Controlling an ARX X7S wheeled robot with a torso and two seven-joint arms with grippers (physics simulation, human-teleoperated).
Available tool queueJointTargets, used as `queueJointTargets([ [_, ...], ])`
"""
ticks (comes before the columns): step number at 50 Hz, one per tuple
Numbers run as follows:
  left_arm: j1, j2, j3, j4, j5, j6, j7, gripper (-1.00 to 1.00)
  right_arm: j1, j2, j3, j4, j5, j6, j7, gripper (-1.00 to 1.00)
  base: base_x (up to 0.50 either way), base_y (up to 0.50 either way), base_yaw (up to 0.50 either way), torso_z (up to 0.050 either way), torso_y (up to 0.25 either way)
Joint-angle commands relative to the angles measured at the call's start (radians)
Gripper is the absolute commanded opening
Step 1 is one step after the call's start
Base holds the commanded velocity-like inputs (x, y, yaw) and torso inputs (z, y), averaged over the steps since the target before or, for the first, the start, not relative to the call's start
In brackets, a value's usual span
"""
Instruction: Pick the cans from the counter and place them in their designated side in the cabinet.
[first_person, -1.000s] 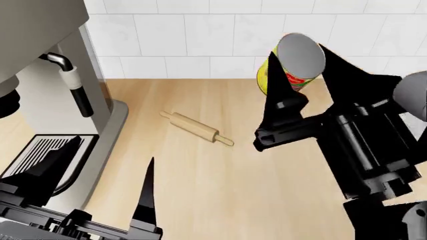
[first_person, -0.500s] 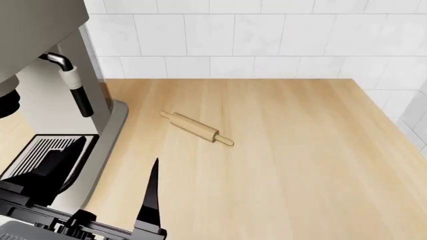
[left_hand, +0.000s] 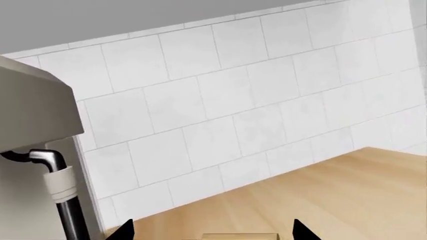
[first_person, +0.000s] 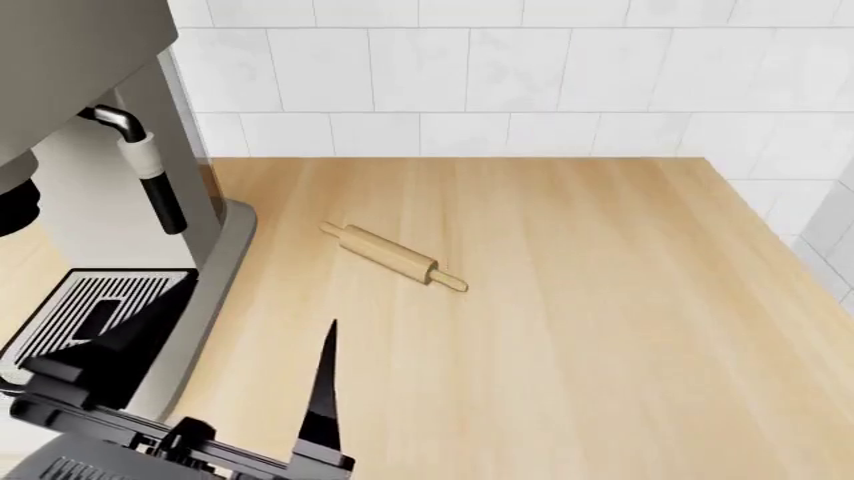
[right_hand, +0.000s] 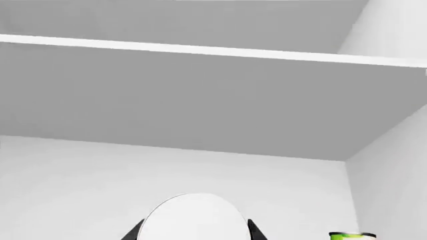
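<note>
While the head camera looks down on the counter (first_person: 601, 330), the espresso machine (first_person: 94, 150) fills its left edge, steam wand (first_person: 140, 165) hanging over the drip grille (first_person: 94, 305). Just in front of that grille hovers the left gripper (first_person: 220, 365), jaws spread wide and nothing between them, one black finger (first_person: 320, 385) standing up over bare wood near the counter's front edge. From its wrist camera, both fingertips (left_hand: 303, 231) peek in, well apart, facing the white tiled wall (left_hand: 253, 100).

Moving right, a wooden rolling pin (first_person: 394, 257) lies at an angle on the counter, roughly mid-depth and left of centre, apart from everything else. Beyond it the wood runs to the back edge under the tiles and on to the right corner.

Up at the cabinet now: the right gripper (right_hand: 195, 231) is closed around a can (right_hand: 193, 217), its pale round end facing the wrist camera, dark fingers touching both sides. Ahead is the cabinet interior (right_hand: 167, 170) under a white shelf (right_hand: 213, 50). At the right side wall, the green-labelled can (right_hand: 352, 235) stands inside.
</note>
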Motion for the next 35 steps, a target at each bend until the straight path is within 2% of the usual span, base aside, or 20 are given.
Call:
queueJointTargets([
  [1, 0.010, 0.020, -0.034, 0.000, -0.038, -0.025, 0.000, 1.00, -0.011, -0.201, -0.035, 0.478, 0.022, 0.073, -0.215, -1.00, 0.00, 0.00, 0.00, 0.000, 0.000],
  [7, 0.028, 0.031, -0.064, 0.000, -0.058, -0.045, 0.000, 1.00, -0.049, -0.261, -0.005, 0.653, 0.161, 0.132, -0.310, -1.00, 0.00, 0.00, 0.00, 0.000, 0.000],
  [18, 0.053, 0.048, -0.109, 0.000, -0.086, -0.074, 0.000, 1.00, -0.040, -0.386, -0.056, 0.984, 0.222, 0.297, -0.426, -1.00, 0.01, 0.00, 0.00, 0.000, 0.000],
  [35, 0.071, 0.044, -0.110, 0.000, -0.075, -0.077, 0.000, 1.00, -0.068, -0.420, -0.100, 1.083, 0.254, 0.439, -0.461, -1.00, 0.01, 0.00, 0.01, 0.000, 0.000],
])
